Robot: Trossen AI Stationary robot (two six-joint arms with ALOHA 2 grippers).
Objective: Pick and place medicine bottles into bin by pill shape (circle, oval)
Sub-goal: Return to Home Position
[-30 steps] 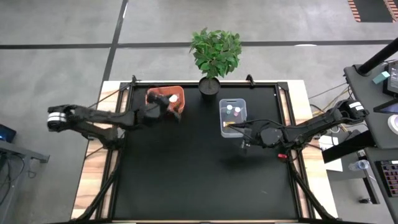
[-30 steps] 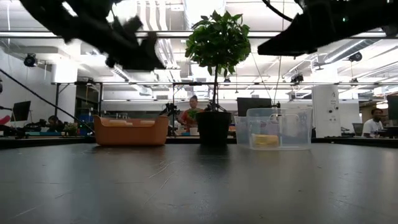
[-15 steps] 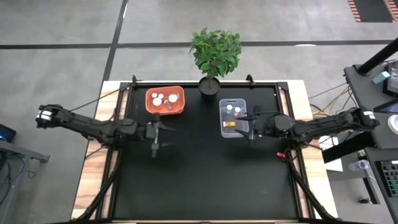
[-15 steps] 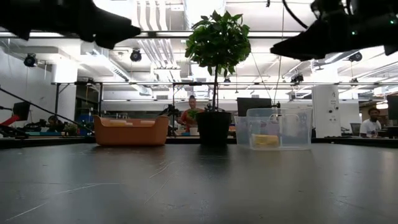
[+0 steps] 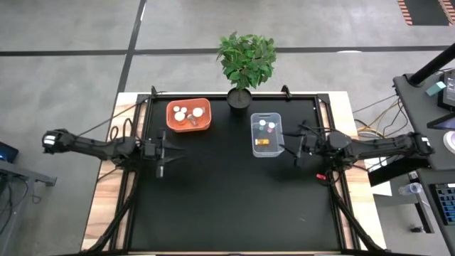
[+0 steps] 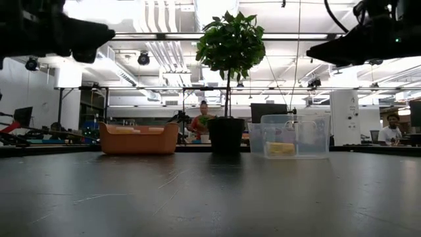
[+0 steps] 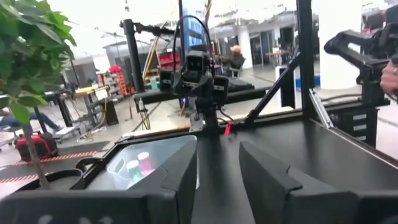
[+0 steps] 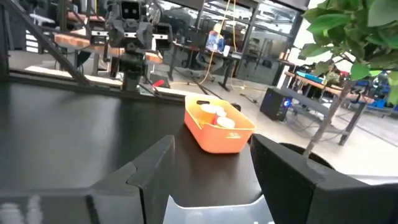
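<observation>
The bottles (image 5: 182, 112) are all in a bin, as far as the high view shows; none lies on the black table (image 5: 234, 206). Taking the table centre as the dial, seen from above, the orange bin (image 5: 169, 117) sits at about 11 o'clock and holds several white-capped ones. The clear bin (image 5: 266, 152) sits at about 1 o'clock with two or three inside, perhaps more, because they are very small in this view. The plant (image 5: 247, 57) stands at 12 o'clock.

The left gripper (image 5: 165, 151) hangs at about 9 o'clock and the right gripper (image 5: 295, 147) at about 3 o'clock, both above the table and apart from the bins. Each has its jaws spread, with nothing between them.

I judge the sorting as done; only the parking of the arms is not yet finished. Whether each bottle is in the correct bin I cannot check, since the pills are not visible.
</observation>
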